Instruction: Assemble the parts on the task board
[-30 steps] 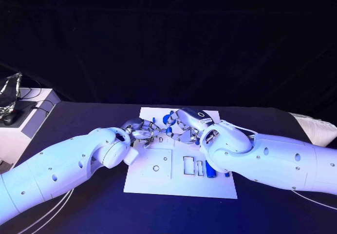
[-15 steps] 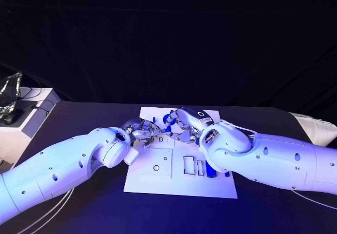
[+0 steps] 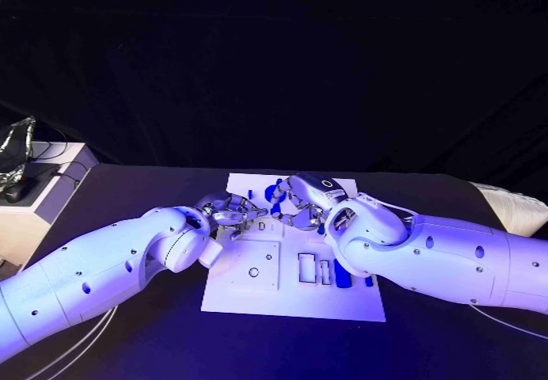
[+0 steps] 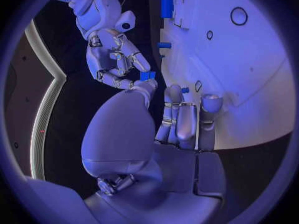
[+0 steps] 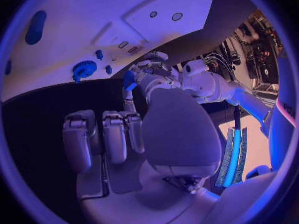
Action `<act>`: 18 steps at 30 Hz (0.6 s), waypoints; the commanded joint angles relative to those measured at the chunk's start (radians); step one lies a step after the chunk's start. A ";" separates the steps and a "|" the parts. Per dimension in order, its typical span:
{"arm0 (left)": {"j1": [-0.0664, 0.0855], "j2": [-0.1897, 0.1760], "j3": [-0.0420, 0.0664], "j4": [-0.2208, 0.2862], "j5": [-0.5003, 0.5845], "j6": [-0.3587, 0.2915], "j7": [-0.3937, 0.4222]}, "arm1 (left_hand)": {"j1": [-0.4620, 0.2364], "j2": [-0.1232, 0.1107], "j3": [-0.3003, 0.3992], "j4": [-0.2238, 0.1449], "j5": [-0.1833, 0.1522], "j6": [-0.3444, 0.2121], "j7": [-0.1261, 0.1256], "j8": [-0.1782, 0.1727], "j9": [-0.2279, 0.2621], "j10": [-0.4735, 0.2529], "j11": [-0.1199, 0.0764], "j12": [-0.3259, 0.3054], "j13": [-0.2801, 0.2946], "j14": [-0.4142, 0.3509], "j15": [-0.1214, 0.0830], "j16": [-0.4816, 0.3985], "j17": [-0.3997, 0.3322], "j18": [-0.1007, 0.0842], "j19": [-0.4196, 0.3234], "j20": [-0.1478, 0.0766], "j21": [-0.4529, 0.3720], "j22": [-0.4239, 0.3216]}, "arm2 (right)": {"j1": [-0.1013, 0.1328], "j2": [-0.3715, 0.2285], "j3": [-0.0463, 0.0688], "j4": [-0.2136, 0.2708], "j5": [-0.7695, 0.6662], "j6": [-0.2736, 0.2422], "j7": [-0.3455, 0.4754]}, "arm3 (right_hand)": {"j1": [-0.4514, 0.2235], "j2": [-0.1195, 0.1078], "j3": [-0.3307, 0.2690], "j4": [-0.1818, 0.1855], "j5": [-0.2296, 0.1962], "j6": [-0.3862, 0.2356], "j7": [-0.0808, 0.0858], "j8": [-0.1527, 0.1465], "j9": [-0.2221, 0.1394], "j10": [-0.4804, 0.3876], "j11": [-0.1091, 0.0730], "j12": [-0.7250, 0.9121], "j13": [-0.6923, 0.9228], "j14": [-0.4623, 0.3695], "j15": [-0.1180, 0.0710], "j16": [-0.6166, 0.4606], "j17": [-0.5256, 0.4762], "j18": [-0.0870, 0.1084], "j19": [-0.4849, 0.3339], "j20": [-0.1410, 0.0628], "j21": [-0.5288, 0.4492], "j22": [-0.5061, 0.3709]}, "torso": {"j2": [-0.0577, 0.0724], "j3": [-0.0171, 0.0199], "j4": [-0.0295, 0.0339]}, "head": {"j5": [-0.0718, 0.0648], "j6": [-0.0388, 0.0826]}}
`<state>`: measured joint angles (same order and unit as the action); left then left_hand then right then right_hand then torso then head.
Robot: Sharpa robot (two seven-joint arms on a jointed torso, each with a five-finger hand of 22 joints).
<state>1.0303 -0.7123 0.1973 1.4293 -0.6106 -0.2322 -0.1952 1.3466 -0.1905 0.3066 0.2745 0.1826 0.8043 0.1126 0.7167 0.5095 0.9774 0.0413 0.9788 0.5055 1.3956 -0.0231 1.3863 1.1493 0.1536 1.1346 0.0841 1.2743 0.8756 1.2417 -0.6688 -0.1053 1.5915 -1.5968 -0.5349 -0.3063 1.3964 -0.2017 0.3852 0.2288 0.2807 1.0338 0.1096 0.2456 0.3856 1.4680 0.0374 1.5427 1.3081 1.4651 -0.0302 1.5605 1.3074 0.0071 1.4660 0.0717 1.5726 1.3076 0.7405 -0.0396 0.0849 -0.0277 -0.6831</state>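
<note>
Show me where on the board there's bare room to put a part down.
The task board is bare along its near strip, below the square outline and the slots. It is crowded at the far end, where the left hand and right hand meet over the blue parts.

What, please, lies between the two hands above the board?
A small blue part, pinched where the left hand and right hand meet, seen in both wrist views.
</note>
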 commanded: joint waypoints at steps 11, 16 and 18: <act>0.000 -0.046 0.000 -0.007 0.000 -0.018 0.010 | 0.008 -0.002 0.005 0.003 0.000 -0.007 -0.001 0.000 -0.002 -0.008 -0.002 0.002 -0.003 0.004 0.002 0.004 0.001 -0.020 0.004 0.001 0.003 0.000 | 0.000 0.008 -0.005 -0.031 -0.015 0.051 -0.010 | 0.006 0.007 0.008 0.001 0.004 0.005 -0.001 0.004 0.002 0.080 -0.007 0.004 0.240 0.100 -0.008 0.003 0.238 -0.007 0.105 -0.004 -0.002 0.263 | -0.001 -0.0020 0.0007 | -0.004 -0.001; 0.000 -0.062 0.005 0.006 0.010 -0.020 0.021 | 0.008 -0.002 0.006 0.003 0.000 -0.008 0.000 -0.001 -0.003 -0.008 -0.001 0.002 -0.004 0.004 0.002 0.004 0.000 -0.020 0.002 0.001 0.003 -0.002 | 0.000 0.028 -0.014 -0.073 -0.026 0.082 -0.022 | 0.006 0.007 0.009 0.000 0.002 0.006 -0.001 0.005 0.002 0.080 -0.007 0.003 0.239 0.100 -0.008 0.003 0.239 -0.007 0.105 -0.004 -0.002 0.263 | 0.000 -0.0023 0.0021 | -0.004 -0.002; -0.001 -0.067 0.010 0.014 0.021 -0.013 0.029 | 0.008 -0.002 0.006 0.003 0.000 -0.008 0.000 -0.001 -0.003 -0.008 -0.001 0.002 -0.004 0.004 0.002 0.004 0.000 -0.020 0.002 0.001 0.003 -0.002 | 0.000 0.036 -0.017 -0.087 -0.028 0.093 -0.026 | 0.005 0.007 0.009 0.000 0.002 0.006 -0.001 0.005 0.002 0.080 -0.007 0.003 0.239 0.100 -0.008 0.003 0.238 -0.007 0.105 -0.004 -0.002 0.263 | 0.001 -0.0027 0.0024 | -0.004 -0.003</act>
<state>1.0291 -0.7792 0.2061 1.4356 -0.6078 -0.2460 -0.1911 1.3465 -0.1905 0.3093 0.2773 0.1826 0.8043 0.1126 0.7167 0.5076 0.9774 0.0413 0.9788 0.5029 1.3956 -0.0231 1.3863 1.1491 0.1536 1.1346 0.0842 1.2743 0.8745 1.2420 -0.6363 -0.1223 1.5104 -1.6038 -0.4892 -0.3193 1.3992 -0.1989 0.3908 0.2289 0.2781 1.0330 0.1100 0.2434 0.3862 1.4680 0.0374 1.5427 1.3079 1.4651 -0.0302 1.5605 1.3074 0.0071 1.4660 0.0717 1.5726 1.3074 0.7400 -0.0418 0.0861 -0.0322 -0.6849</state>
